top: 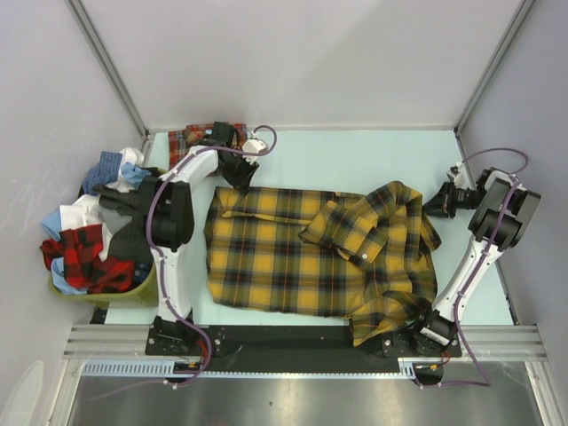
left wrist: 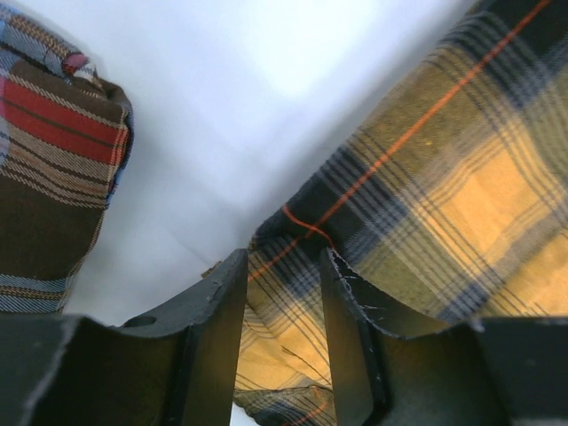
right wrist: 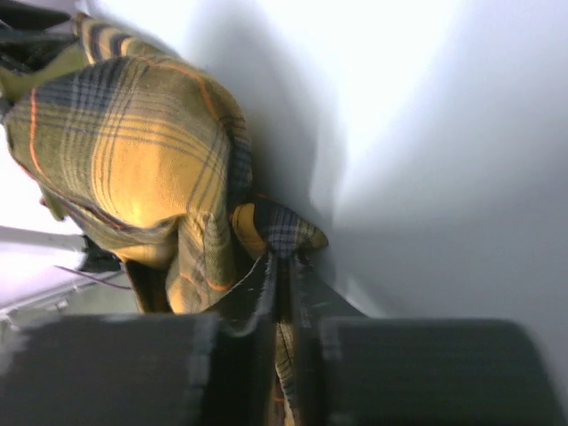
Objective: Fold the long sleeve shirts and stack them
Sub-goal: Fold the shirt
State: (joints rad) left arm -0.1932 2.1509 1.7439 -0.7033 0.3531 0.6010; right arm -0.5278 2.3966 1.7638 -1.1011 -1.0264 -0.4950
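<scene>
The yellow-and-black plaid shirt (top: 275,257) lies spread across the middle of the table, its right half bunched and folded over. My left gripper (top: 238,173) is at the shirt's far left corner. In the left wrist view, it (left wrist: 282,257) has its jaws a little apart, with the yellow fabric (left wrist: 461,195) lying flat between them. My right gripper (top: 437,206) is at the shirt's right edge. In the right wrist view, it (right wrist: 288,262) is shut on a pinch of the yellow shirt (right wrist: 133,142). The red-orange plaid shirt (top: 200,138) lies folded at the back left and also shows in the left wrist view (left wrist: 53,169).
A green basket (top: 124,297) heaped with mixed clothes (top: 84,240) stands at the left edge, beside the left arm. White enclosure walls bound the table at the back and sides. The table's front rail runs along the near edge.
</scene>
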